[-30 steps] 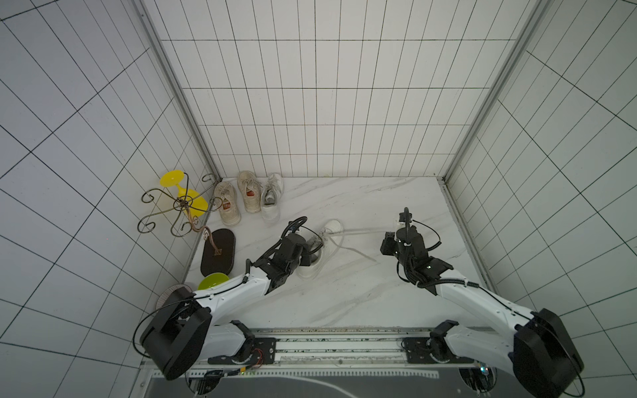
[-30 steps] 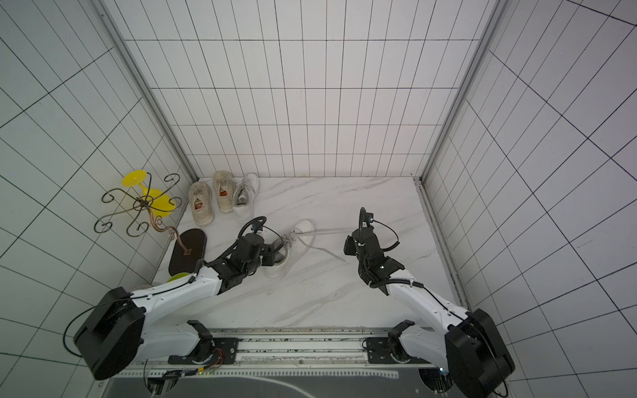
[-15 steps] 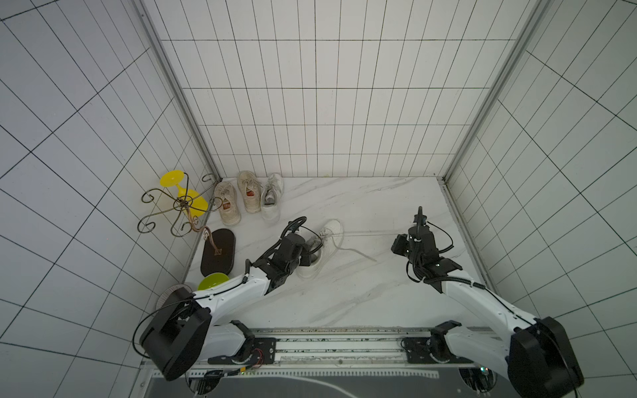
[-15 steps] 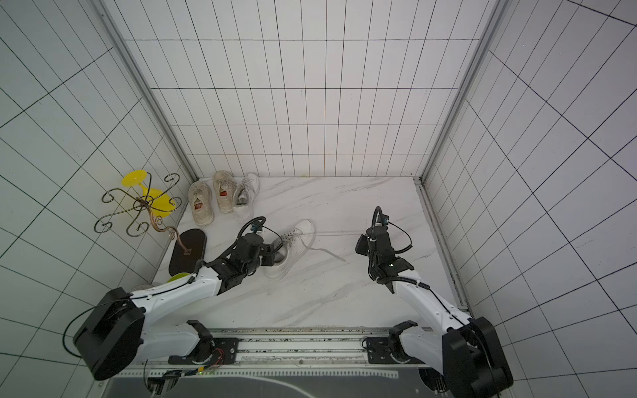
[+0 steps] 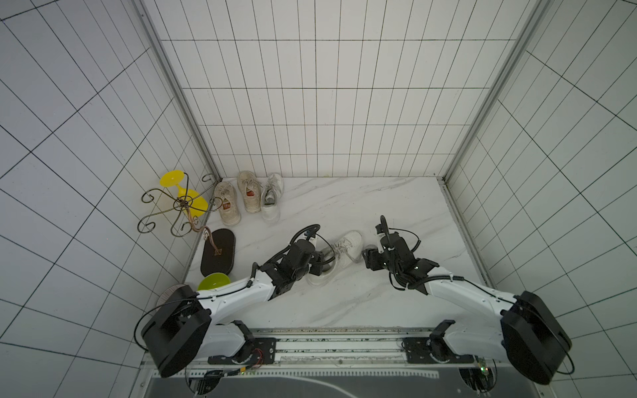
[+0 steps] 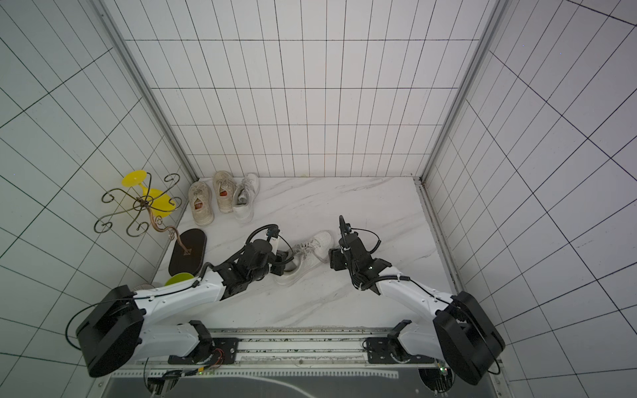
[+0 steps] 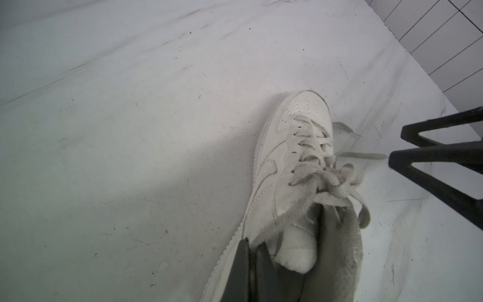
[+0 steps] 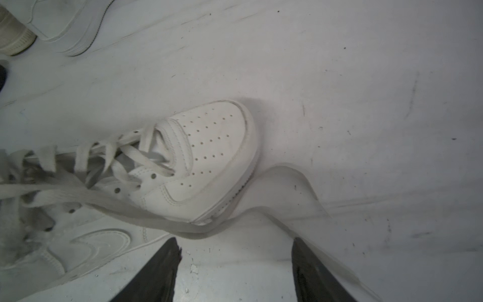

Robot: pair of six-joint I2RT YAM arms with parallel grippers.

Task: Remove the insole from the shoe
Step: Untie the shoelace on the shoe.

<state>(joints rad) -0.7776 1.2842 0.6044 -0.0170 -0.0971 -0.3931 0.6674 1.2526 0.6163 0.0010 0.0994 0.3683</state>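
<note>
Right, the marble table (image 5: pixel 362 203) carries the white shoe (image 5: pixel 341 251) near its middle, lying between my two arms with its toe towards the right one. My left gripper (image 7: pixel 254 244) is clamped tight on the shoe's collar edge at the heel end (fingers pressed together, the frayed rim between them). My right gripper (image 8: pixel 235 243) sits just beside the toe, jaws spread apart and holding nothing. A loose lace (image 8: pixel 146 217) trails across in front of it. I can't make out the insole.
</note>
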